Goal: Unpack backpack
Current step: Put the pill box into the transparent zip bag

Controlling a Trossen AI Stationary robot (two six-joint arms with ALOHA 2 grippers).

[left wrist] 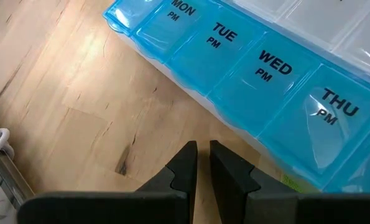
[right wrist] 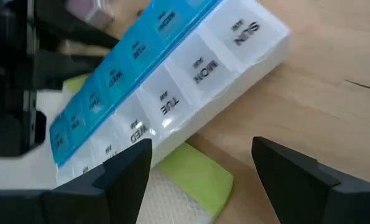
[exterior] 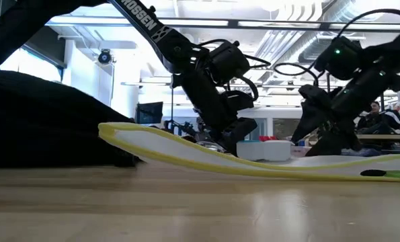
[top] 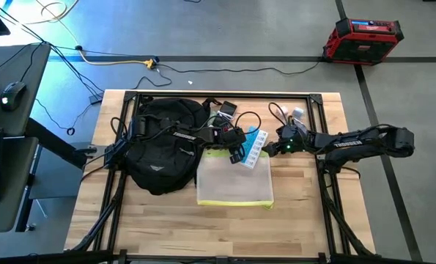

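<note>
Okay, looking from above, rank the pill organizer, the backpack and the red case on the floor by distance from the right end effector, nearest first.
From the right end effector:
1. Pill organizer, just beside it toward the table's middle, lying partly on the mesh pouch.
2. Backpack, across the table on the left side.
3. Red case, off the table, on the floor beyond the far right corner.

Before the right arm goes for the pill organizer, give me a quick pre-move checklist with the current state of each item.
1. Right gripper partly open: ok.
2. Pill organizer in front of it, lids appear shut: ok.
3. Left gripper clear of the organizer: not ok; shut, empty, right beside its blue side.
4. Organizer flat on the table: not ok; one end rests on the mesh pouch.
5. Backpack clear of the path: ok, off to the left.
6. Backpack empty: cannot tell.
</note>
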